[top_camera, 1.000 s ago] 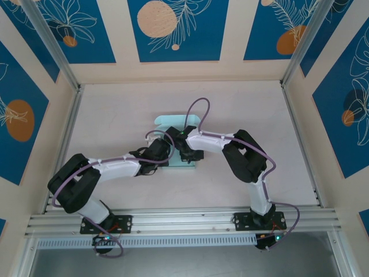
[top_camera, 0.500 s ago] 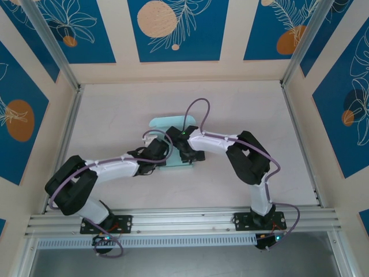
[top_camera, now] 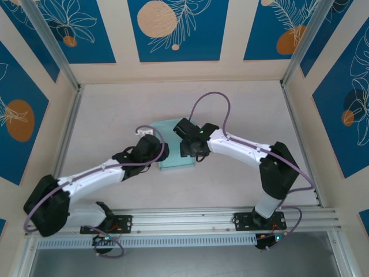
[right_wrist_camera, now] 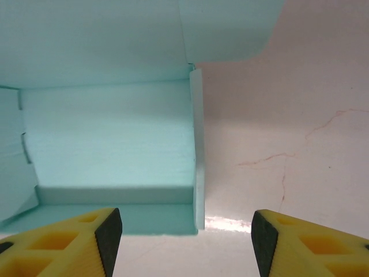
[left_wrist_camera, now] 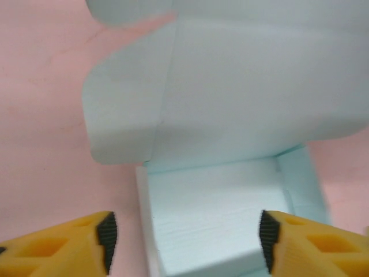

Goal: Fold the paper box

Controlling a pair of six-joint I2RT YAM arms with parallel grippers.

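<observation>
**Operator:** Where is the paper box?

**Spotter:** Your paper box (top_camera: pixel 173 157) lies near the middle of the surface (top_camera: pixel 115 109), between your two arms. From above it is a pale mint rectangle, and both wrists cover part of it.

**Operator:** What is my left gripper doing?

**Spotter:** Your left gripper (left_wrist_camera: pixel 184 239) is spread wide, with its yellow fingers far apart at the bottom of its wrist view. Between them you look down on the paper box (left_wrist_camera: pixel 253 86). You see a shallow tray with low raised walls, a broad flat panel beyond it, and a rounded flap off that panel's left side. The left pad hangs over bare pink surface (left_wrist_camera: pixel 40 115). I cannot tell whether the right pad touches the card. Nothing is pinched.

**Operator:** And the right one?

**Spotter:** Your right gripper (right_wrist_camera: pixel 181 236) is spread wide too. In its wrist view the paper box (right_wrist_camera: pixel 104 133) shows a tray floor, a thin upright wall along its right edge, a low wall along the near edge and a rounded flap at the top. That upright wall sits between your fingers. The right-hand finger is over bare surface (right_wrist_camera: pixel 288 115), well apart from the card. Nothing is gripped here.

**Operator:** And from above?

**Spotter:** The left gripper (top_camera: pixel 157 151) is at the box's left edge and the right gripper (top_camera: pixel 190 149) is over its far right part.
</observation>
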